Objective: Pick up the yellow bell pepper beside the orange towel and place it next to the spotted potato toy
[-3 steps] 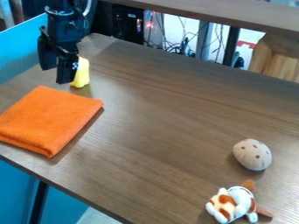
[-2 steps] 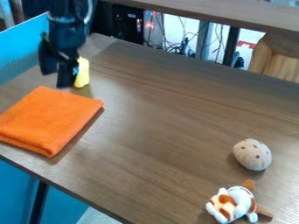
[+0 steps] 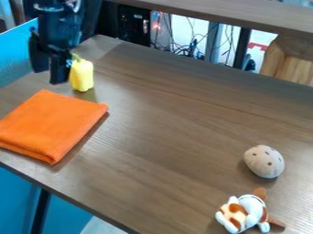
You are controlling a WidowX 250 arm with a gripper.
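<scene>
no text, number or sign could be read; the small pale marking (image 3: 69, 63) on the black gripper (image 3: 50, 77) was too small to make out.

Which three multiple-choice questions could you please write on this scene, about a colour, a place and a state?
1. What colour is the folded cloth?
A) Blue
B) Orange
C) Green

2. Where is the yellow pepper?
A) On the cloth
B) At the table's near edge
C) Next to the gripper

3. How is the gripper?
A) Open
B) Shut, empty
C) Shut on the cloth

1: B, its visible surface is orange.
2: C, it stands right by the gripper, beyond the cloth.
3: A, a gap shows between its fingers.
</scene>
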